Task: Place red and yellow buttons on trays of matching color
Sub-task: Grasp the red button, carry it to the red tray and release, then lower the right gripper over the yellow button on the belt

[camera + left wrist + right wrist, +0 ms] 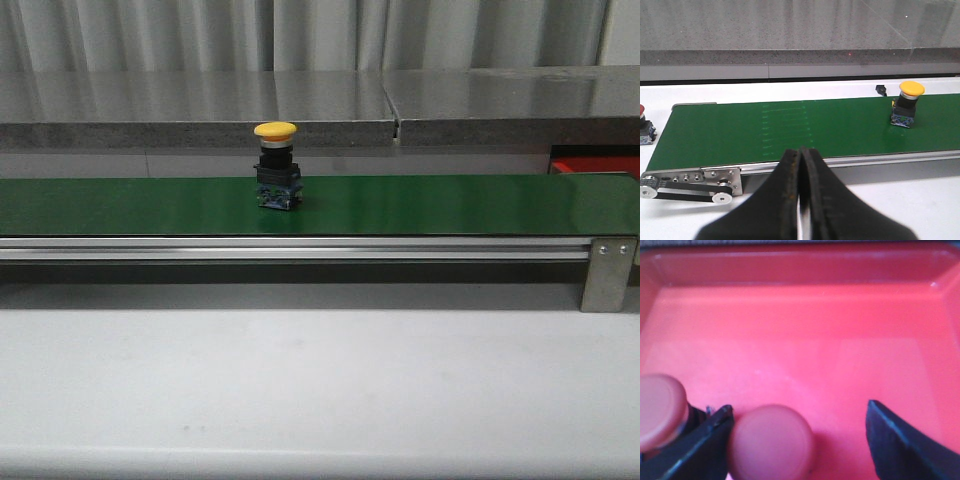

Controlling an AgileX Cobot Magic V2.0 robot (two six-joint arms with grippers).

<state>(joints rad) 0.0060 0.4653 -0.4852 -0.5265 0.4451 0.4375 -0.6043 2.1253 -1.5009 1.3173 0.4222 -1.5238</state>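
Left gripper (801, 165) fills the lower centre of its wrist frame, black fingers pressed together. Right gripper (797, 427) sits at its frame's bottom edge, dark fingers (895, 442) spread wide apart.

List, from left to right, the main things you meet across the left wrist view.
Red button at the far left edge → belt pulleys at the conveyor's end → the shut left tool → small black clip on the table → yellow button standing on the green belt.
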